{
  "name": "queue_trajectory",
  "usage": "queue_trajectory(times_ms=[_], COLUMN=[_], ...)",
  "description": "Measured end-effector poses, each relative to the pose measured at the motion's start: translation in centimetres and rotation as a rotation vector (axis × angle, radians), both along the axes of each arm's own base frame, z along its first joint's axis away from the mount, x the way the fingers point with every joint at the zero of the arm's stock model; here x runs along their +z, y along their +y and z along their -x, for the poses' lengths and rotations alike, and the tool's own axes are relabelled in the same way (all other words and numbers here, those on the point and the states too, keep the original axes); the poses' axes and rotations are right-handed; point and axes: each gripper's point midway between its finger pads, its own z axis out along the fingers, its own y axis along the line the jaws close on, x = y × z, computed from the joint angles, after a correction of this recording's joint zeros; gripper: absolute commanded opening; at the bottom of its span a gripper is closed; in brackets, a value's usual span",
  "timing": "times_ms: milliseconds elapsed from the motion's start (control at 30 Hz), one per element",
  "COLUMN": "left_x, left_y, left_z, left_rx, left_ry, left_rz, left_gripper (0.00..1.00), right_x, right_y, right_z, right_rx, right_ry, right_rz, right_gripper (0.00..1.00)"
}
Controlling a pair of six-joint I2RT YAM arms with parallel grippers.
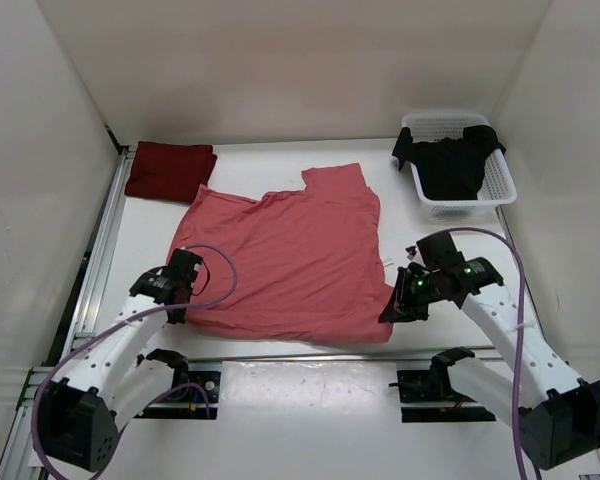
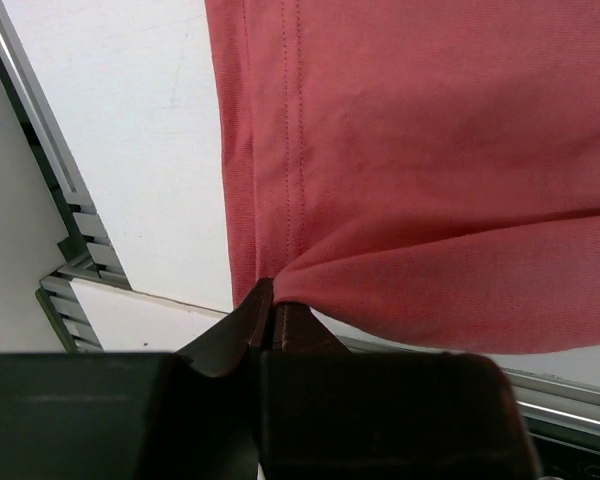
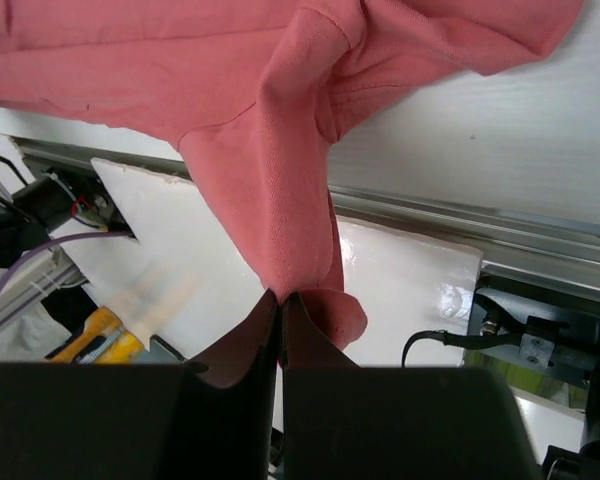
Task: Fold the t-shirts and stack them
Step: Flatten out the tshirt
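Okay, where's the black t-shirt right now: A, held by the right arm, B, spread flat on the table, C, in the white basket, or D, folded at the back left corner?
C: the black t-shirt lies draped inside the white basket at the back right.

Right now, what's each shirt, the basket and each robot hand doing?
pink t-shirt: spread out, not folded, both near corners pinched.
dark red t-shirt: folded, lying at the far left.
black t-shirt: crumpled in the white basket, draped over its rim.
white basket: upright, holding the black t-shirt.
left gripper: shut on the pink t-shirt's corner.
right gripper: shut on the pink t-shirt's other near corner.
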Motion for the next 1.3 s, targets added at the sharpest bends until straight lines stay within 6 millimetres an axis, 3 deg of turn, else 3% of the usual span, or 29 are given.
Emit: queue_trajectory(times_ms=[233, 300, 333, 367, 433, 500, 567, 600, 633, 700, 733, 767, 833, 867, 933, 1000, 1100, 1167, 1200, 1267, 1300], left_x=[-0.2, -0.6, -0.7, -0.2, 2.0, 5.7, 9.8, 12.2, 14.8, 21.2, 24.2, 27.0, 30.8, 32.3, 33.7, 33.1, 28.1, 22.5, 19.6, 13.7, 11.3], left_y=[-0.5, -0.8, -1.1, -1.5, -2.7, -4.2, -5.2, -5.4, -5.8, -6.1, -6.3, -6.2, -5.8, -5.8, -5.4, -5.1, -4.8, -4.9, -4.9, -4.8, -4.6], left_z=[-0.7, -1.4, -2.1, -3.5, -8.9, -18.4, -27.7, -31.7, -35.1, -39.8, -40.8, -40.1, -36.9, -35.2, -32.2, -30.2, -28.9, -28.3, -27.7, -25.2, -23.5], left_rx=[-0.004, -0.005, -0.001, 0.003, 0.024, 0.048, 0.066, 0.074, 0.077, 0.079, 0.076, 0.073, 0.067, 0.061, 0.053, 0.052, 0.057, 0.061, 0.061, 0.058, 0.057], left_ry=[0.002, 0.015, 0.036, 0.055, 0.054, -0.086, -0.257, -0.349, -0.445, -0.657, -0.756, -0.825, -0.892, -0.926, -0.953, -0.948, -0.840, -0.705, -0.641, -0.487, -0.421], left_rz=[0.014, 0.025, 0.028, 0.035, 0.056, 0.099, 0.136, 0.148, 0.163, 0.202, 0.223, 0.240, 0.257, 0.267, 0.280, 0.281, 0.256, 0.225, 0.211, 0.174, 0.155], left_gripper=[0.10, 0.10, 0.10, 0.10, 0.10, 0.10, 0.10, 0.10, 0.10, 0.10, 0.10, 0.10, 0.10, 0.10, 0.10, 0.10, 0.10, 0.10, 0.10, 0.10, 0.10], right_x=[-0.9, -0.9, 0.1, 1.1, 3.6, 4.6, 7.1, 8.8, 11.1, 15.2, 18.2, 22.0, 29.7, 32.1, 34.1, 32.7, 25.5, 17.5, 14.4, 7.8, 5.9], right_y=[-0.2, -0.1, -0.1, 0.0, 0.5, 0.3, -0.2, -0.9, -2.0, -4.5, -5.7, -6.4, -6.4, -5.7, -3.9, -2.2, -1.0, -1.0, -1.2, -2.0, -2.3], right_z=[-1.3, -3.9, -6.1, -9.7, -19.7, -29.1, -38.1, -41.6, -43.4, -42.0, -40.5, -39.3, -36.1, -34.5, -31.2, -28.8, -27.3, -26.0, -25.1, -21.0, -18.7], right_rx=[-0.005, -0.027, -0.040, -0.059, -0.087, -0.139, -0.230, -0.282, -0.333, -0.401, -0.419, -0.420, -0.373, -0.334, -0.251, -0.181, -0.138, -0.138, -0.141, -0.157, -0.162], right_ry=[0.053, 0.091, 0.108, 0.121, 0.017, -0.082, -0.260, -0.381, -0.483, -0.575, -0.623, -0.710, -0.895, -0.963, -1.028, -1.008, -0.843, -0.642, -0.566, -0.381, -0.321], right_rz=[0.013, 0.020, 0.028, 0.029, 0.015, 0.006, -0.061, -0.110, -0.148, -0.166, -0.168, -0.178, -0.211, -0.231, -0.261, -0.277, -0.257, -0.210, -0.188, -0.122, -0.097], right_gripper=[0.00, 0.00, 0.00, 0.00, 0.00, 0.00, 0.00, 0.00, 0.00, 0.00, 0.00, 0.00, 0.00, 0.00, 0.00, 0.00, 0.00, 0.00, 0.00, 0.00, 0.00])
